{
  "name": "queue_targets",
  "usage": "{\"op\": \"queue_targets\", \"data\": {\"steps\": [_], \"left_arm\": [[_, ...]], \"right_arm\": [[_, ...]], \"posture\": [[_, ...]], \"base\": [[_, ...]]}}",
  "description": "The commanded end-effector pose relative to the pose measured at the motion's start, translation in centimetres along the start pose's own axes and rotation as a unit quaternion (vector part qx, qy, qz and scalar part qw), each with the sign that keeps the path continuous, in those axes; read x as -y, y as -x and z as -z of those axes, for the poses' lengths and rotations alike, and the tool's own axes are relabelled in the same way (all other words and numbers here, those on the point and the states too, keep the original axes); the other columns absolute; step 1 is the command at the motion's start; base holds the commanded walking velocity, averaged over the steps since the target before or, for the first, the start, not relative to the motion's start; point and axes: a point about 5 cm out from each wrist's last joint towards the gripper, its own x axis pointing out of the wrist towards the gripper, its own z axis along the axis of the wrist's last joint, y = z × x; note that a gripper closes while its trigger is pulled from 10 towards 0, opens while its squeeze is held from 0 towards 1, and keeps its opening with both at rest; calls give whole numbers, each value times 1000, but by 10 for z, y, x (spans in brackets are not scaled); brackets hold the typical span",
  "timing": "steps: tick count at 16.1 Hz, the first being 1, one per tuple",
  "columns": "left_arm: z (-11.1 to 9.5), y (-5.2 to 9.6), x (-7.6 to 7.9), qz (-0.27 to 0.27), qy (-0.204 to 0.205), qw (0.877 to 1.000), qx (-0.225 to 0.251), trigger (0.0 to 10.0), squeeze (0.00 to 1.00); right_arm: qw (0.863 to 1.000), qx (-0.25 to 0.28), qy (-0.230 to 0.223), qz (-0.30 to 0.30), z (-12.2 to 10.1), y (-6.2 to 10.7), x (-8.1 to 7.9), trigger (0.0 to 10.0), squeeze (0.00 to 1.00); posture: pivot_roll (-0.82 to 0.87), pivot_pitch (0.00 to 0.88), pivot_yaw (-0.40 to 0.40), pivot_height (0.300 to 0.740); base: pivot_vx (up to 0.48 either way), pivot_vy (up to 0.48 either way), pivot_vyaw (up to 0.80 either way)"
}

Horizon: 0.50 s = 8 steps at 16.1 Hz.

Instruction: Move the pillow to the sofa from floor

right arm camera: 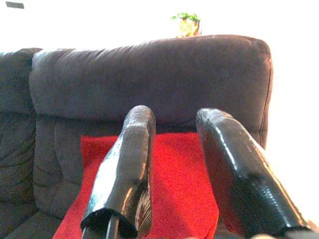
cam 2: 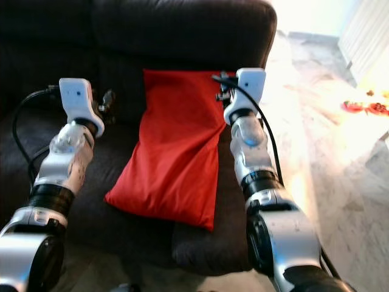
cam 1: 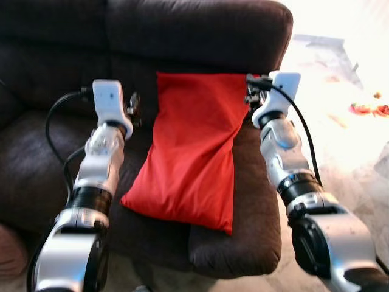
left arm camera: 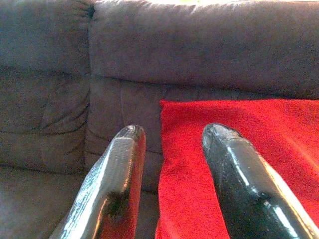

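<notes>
So the red pillow [cam 1: 191, 152] is lying on the sofa [cam 1: 200, 33] seat, its top edge leaning against the backrest and its lower end reaching toward the front edge of the cushion, a bit slanted so the bottom corner on my right sticks out further. I've got both arms raised over the seat, one on each side of it. My left gripper [left arm camera: 172, 149] hangs just beside the pillow's upper left corner with its two fingers [left arm camera: 117, 184] spread apart and nothing between them; looking along them I see the pillow's edge running right through the gap, with dark sofa fabric on one side and red on the other. My right gripper [right arm camera: 174, 134] is up by the pillow's upper right corner, close to the sofa's armrest side, fingers likewise spread with nothing pinched between them, and the red cloth shows low in the gap with the backrest above it. Can't really tell from the head views whether either gripper touches the pillow, they look just off it. Off to my right there's bright, washed-out tiled floor [cam 2: 346, 182] with something small and red [cam 1: 368, 109] lying on it, too blown out to make out.
</notes>
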Motion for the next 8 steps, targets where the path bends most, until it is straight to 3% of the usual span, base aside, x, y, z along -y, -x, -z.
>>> {"op": "queue_targets", "data": {"steps": [1,3,6,8], "left_arm": [[-3,4,6,13,-14,1000,15,10000,0],[13,23,5,14,-34,999,9,10000,0],[31,44,-3,-3,-20,1000,-20,10000,0],[50,60,-8,-22,-10,998,-56,10000,0]], "right_arm": [[1000,7,2,5,2,4,4,10000,0],[1000,0,8,17,15,19,15,10000,0],[999,-25,10,28,35,42,26,10000,0],[998,-66,8,23,58,65,31,10000,0]], "posture": [[96,147,-68,740],[84,146,-65,740],[77,143,-63,740],[71,141,-62,740]], "base": [[0,0,0],[0,0,0],[0,0,0],[0,0,0]]}}
